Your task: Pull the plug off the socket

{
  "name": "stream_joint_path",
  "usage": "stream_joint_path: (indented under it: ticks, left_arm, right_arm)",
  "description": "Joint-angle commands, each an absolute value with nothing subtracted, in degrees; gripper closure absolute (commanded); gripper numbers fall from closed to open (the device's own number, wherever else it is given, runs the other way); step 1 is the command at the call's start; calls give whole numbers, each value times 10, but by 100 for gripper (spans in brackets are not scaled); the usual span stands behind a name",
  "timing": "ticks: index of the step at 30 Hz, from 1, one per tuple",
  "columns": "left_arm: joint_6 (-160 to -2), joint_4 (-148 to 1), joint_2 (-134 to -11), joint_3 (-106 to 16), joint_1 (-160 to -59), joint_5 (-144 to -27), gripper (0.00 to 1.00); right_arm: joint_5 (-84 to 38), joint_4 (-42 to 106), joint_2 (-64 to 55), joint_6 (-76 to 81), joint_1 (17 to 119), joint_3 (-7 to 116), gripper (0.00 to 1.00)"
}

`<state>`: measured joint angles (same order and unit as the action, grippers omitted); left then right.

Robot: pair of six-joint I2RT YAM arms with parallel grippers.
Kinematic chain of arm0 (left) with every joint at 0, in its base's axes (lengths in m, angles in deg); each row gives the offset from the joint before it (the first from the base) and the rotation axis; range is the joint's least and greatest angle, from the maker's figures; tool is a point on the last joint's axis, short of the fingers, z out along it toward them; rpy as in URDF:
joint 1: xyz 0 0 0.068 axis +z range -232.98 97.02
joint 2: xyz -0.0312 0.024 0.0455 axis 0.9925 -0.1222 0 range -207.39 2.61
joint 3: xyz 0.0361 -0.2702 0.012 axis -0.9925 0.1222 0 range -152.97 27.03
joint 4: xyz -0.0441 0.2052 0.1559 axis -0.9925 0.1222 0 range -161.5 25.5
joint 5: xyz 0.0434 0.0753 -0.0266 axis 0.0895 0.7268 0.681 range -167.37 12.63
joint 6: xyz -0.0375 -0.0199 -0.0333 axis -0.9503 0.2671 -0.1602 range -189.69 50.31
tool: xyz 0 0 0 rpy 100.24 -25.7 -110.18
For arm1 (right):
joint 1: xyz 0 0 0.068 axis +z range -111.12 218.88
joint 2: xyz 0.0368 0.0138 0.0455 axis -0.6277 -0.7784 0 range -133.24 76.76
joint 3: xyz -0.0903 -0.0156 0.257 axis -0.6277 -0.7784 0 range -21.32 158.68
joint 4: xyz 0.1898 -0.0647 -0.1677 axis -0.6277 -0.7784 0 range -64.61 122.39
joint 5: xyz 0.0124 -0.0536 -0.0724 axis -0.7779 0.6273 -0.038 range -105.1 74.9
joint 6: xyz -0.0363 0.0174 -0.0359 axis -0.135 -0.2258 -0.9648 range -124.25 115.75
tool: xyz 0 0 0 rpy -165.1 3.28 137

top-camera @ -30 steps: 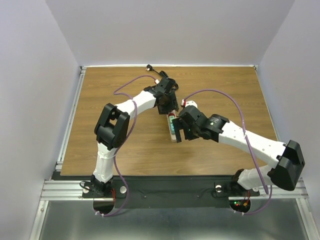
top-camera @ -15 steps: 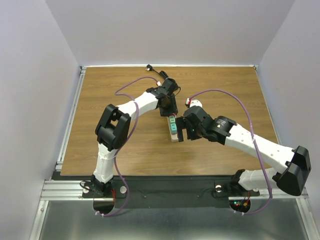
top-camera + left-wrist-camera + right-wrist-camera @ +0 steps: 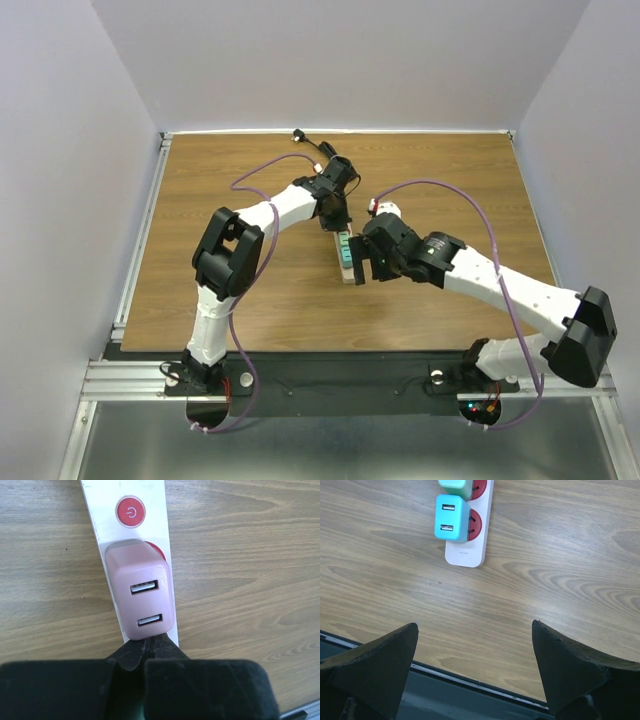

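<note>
The socket [image 3: 102,522] is a pale power strip with a red power button [image 3: 130,512], lying on the wood table. A pink two-port USB plug [image 3: 140,597] sits in its outlet by the button. My left gripper [image 3: 148,644] is shut right at the pink plug's near edge, fingertips pressed together over the strip with nothing between them. In the right wrist view the strip's end [image 3: 466,555] carries a cyan plug [image 3: 452,517] and a greenish plug [image 3: 456,485] beyond it. My right gripper [image 3: 474,627] stands wide open and empty above the table, short of the strip's end.
In the top view the strip [image 3: 350,275] lies mid-table between the left gripper [image 3: 340,222] and the right gripper [image 3: 362,264]. A thin black cord [image 3: 305,140] runs to the back edge. The table's near metal rail [image 3: 470,682] is at the bottom of the right wrist view.
My left gripper's fingers have closed fully beside the pink plug. The right arm shifted slightly and stayed open.
</note>
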<state>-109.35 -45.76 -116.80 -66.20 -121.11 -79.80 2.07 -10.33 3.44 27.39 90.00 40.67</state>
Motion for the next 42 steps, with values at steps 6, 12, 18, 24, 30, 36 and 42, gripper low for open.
stream_joint_path:
  ticks: [6,12,18,24,30,36,42]
  left_arm:
    - [-1084,-501,-1187,-600,-1212,-804,100]
    - [-1084,-525,-1193,-570,-1212,-811,100]
    - [-1078,-546,-1186,-544,-1211,-815,100]
    - [-1066,-625,-1170,-487,-1207,-859,100]
    - [-1047,-708,-1160,-431,-1198,-911,100]
    - [-1023,-733,-1125,-421,-1195,-949,100]
    - [-966,-724,-1066,-438,-1193,-973,100]
  right_arm:
    - [48,0,-31,251,902,423,1]
    - [64,57,-92,226,903,439,5]
    - [74,82,-131,221,903,451,8]
    - [88,96,-153,222,901,453,12]
    - [95,101,-143,233,898,450,16]
    - [81,101,-72,236,898,423,16]
    - [35,95,20,225,891,406,16]
